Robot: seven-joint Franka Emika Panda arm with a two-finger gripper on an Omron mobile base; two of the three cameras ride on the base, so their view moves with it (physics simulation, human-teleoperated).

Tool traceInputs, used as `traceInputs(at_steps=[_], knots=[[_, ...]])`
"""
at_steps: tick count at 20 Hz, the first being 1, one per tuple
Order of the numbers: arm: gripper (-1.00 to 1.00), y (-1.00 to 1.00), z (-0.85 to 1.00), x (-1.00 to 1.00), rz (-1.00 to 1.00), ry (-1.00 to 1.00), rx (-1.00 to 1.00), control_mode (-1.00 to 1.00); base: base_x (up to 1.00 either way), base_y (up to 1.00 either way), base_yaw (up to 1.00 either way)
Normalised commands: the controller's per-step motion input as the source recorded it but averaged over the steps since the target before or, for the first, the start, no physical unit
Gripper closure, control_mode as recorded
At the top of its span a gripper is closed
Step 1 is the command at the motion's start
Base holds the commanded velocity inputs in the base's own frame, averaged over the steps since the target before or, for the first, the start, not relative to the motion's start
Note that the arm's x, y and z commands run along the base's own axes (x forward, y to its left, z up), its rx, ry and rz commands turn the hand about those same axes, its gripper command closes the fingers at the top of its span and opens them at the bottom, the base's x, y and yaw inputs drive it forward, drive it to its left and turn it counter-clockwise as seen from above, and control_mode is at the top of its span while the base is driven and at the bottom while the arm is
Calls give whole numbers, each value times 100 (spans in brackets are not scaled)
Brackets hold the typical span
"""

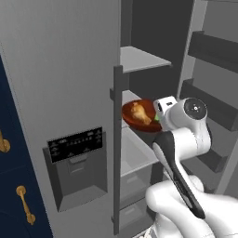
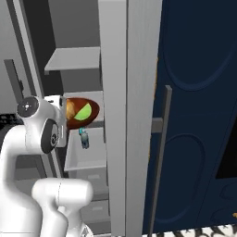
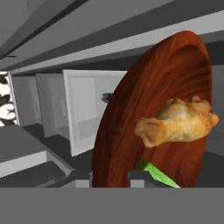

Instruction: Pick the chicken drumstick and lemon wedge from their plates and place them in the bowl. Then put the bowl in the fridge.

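The hand (image 3: 109, 177) is pinching the near rim of the bowl (image 1: 137, 122) between its two dark tips, its fingers drawn narrow on that rim; in the left base view the white wrist is covering the grip itself, and in the right base view the arm's round joint is hiding the bowl's left edge. The bowl is hanging inside the open fridge (image 1: 60, 83), at the level of a pale grey shelf (image 1: 142, 59) above and a lighter drawer front (image 2: 85, 155) below; whether its underside is touching anything is hard to make out, probably not. It is showing a glossy reddish-brown wood grain, round and shallow, tilting steeply across the hand view. The chicken drumstick (image 3: 177, 124) is lying in the hollow, lumpy, golden-brown and tapered; the lemon wedge (image 3: 158, 174) is sitting just below it, a smooth yellow-green sliver cut off by the frame's lower band. The fridge door is standing matt grey with a black dispenser panel (image 1: 76, 144); a small blue-capped item (image 2: 84, 138) below the bowl is too small to identify; dark navy cabinet fronts (image 2: 199, 115) are flanking the fridge.
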Motion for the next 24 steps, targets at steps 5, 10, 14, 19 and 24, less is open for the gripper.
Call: traceInputs(at_steps=[5,10,14,19,24], knots=[[100,-9,-4,51,16,0,2,-100,0,0,0],[100,0,-16,56,1,0,0,-100,0,0,0],[100,0,-17,58,0,0,2,-100,0,0,0],[100,3,-14,60,0,9,5,-100,0,0,0],[100,2,-28,46,0,7,0,-100,0,0,0]])
